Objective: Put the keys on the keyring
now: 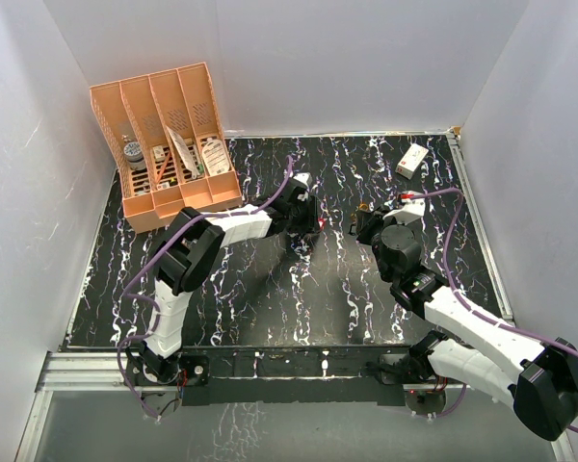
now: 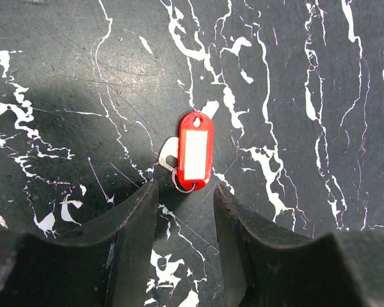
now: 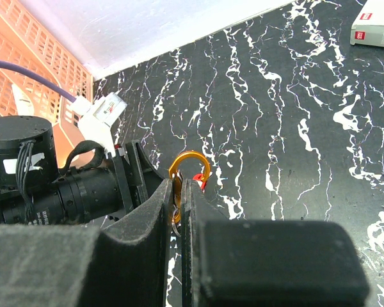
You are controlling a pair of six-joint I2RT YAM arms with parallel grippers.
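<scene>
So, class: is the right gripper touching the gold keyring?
Touching. The right wrist view shows the right gripper shut on the keyring, its gold loop poking out of the pinch.

Showing here: 1 peach rack (image 1: 169,144) w/ 4 slots. Right of rack, 1 red key (image 2: 195,152) & 1 silvery key (image 2: 168,155) are lying together; also 1 gold keyring (image 3: 191,167), 1 white box (image 1: 412,160) farther right.

Black tabletop (image 1: 270,308) with white marble veins. Peach slotted organizer (image 1: 164,144) stands on it at upper left of the top view, and a white box (image 1: 411,160) with a red mark lies at upper right. Near centre lies a red key (image 2: 195,152) with a white label, flat on the tabletop. A silvery key (image 2: 168,155) touches its left side.
</scene>
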